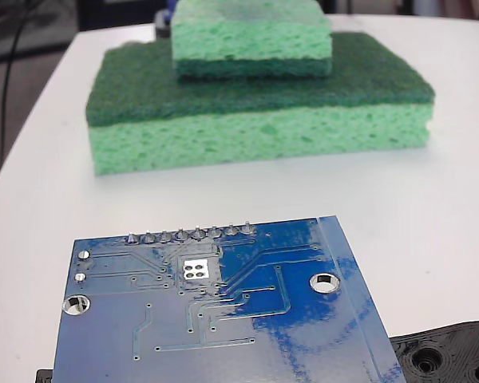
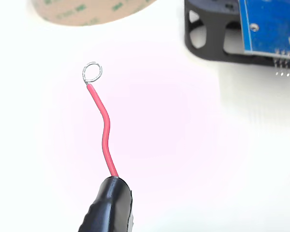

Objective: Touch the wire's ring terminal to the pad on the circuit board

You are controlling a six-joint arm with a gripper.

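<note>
Sleeve (image 2: 108, 205), black, nearest the wrist camera at the bottom edge, carrying the wire (image 2: 104, 130): thin, red, slightly wavy, rising to the ring terminal (image 2: 92, 72), a small open silver loop hanging over bare white table (image 2: 193, 159). Gripper fingers not visible in either view; how far open they stand, or what they have hold of, I cannot tell. Ring well apart from the board, which lies up at the right in the wrist view.

Circuit board (image 1: 223, 319), glossy blue, close to the fixed camera, resting on a black plastic piece (image 1: 451, 355) with holes. Pad (image 1: 196, 270), bright silver square with four dark dots, just below the row of solder bumps (image 1: 190, 234); nothing touches it.

Sponges, green, beyond the board: a large sponge (image 1: 259, 112) with a smaller sponge (image 1: 251, 40) stacked on top.

Disc (image 2: 87, 9), tan, at the wrist view's top edge.
</note>
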